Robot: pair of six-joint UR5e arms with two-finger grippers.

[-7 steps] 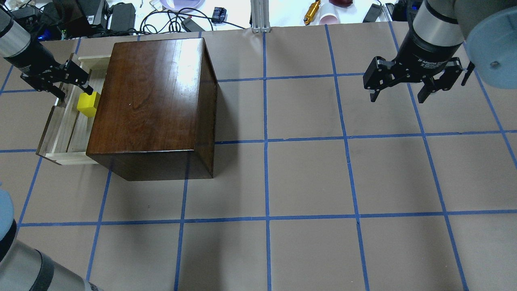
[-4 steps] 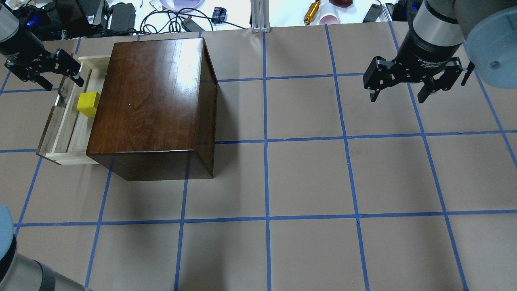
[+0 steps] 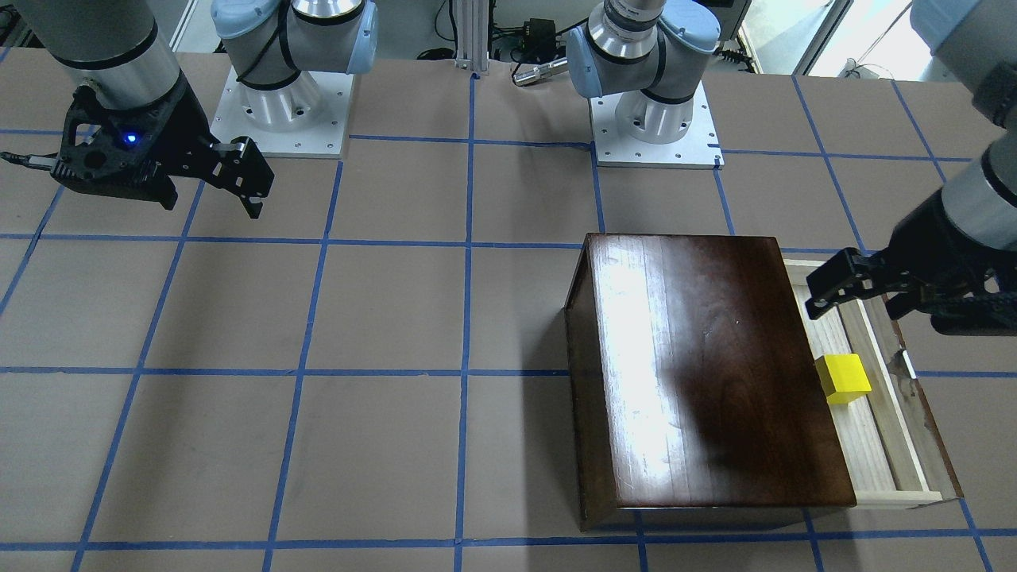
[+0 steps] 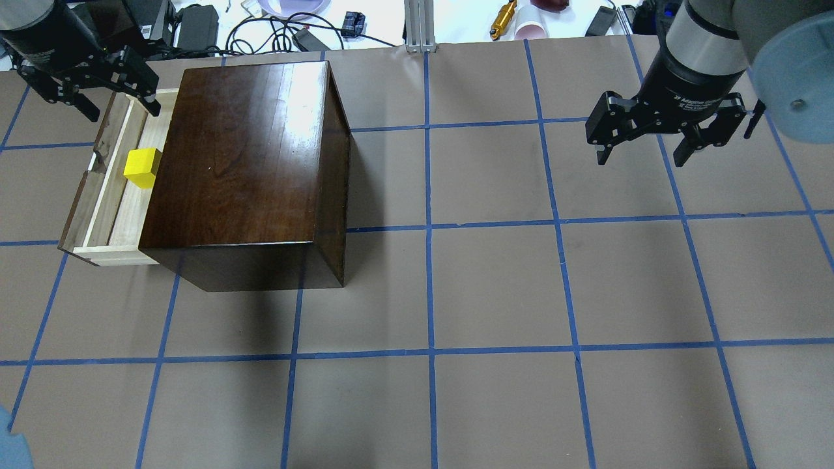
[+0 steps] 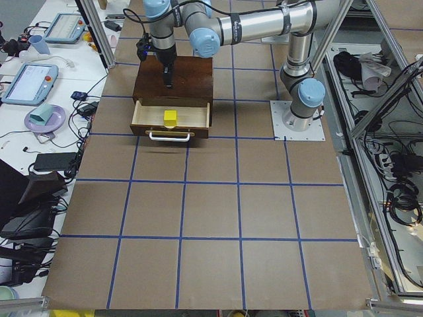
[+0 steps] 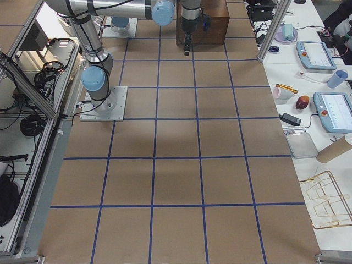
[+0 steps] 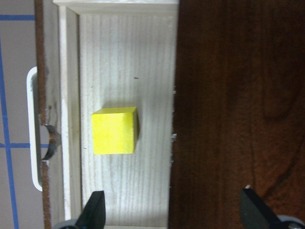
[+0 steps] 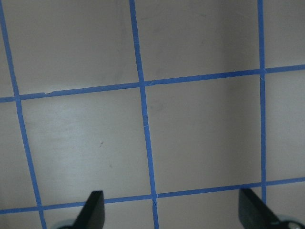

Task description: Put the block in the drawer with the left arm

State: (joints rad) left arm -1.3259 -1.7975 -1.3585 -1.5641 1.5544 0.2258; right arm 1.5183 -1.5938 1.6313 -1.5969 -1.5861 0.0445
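The yellow block (image 4: pixel 142 167) rests on the floor of the open drawer (image 4: pixel 115 203), which is pulled out of the dark-brown wooden box (image 4: pixel 247 163). The block lies free, touching no finger, also in the front view (image 3: pixel 844 376) and the left wrist view (image 7: pixel 114 130). My left gripper (image 4: pixel 122 112) is open and empty, raised above the drawer's far end, clear of the block. Its fingertips (image 7: pixel 95 212) frame the drawer and box top from above. The drawer's metal pull (image 7: pixel 33 129) shows at its dark front panel. My right gripper (image 4: pixel 642 159) is open and empty, hovering over bare table far to the right.
The box (image 3: pixel 707 365) stands tall beside the drawer (image 3: pixel 882 445). Cables and power adapters (image 4: pixel 195 26) and an aluminium post (image 4: pixel 420 26) lie past the table's back edge. The two arm bases (image 3: pixel 655 119) stand at the robot's side.
My left gripper, open beside the block a second ago, has lifted and drawn back toward the drawer's far end. The block stays in the drawer. The right arm has not moved.
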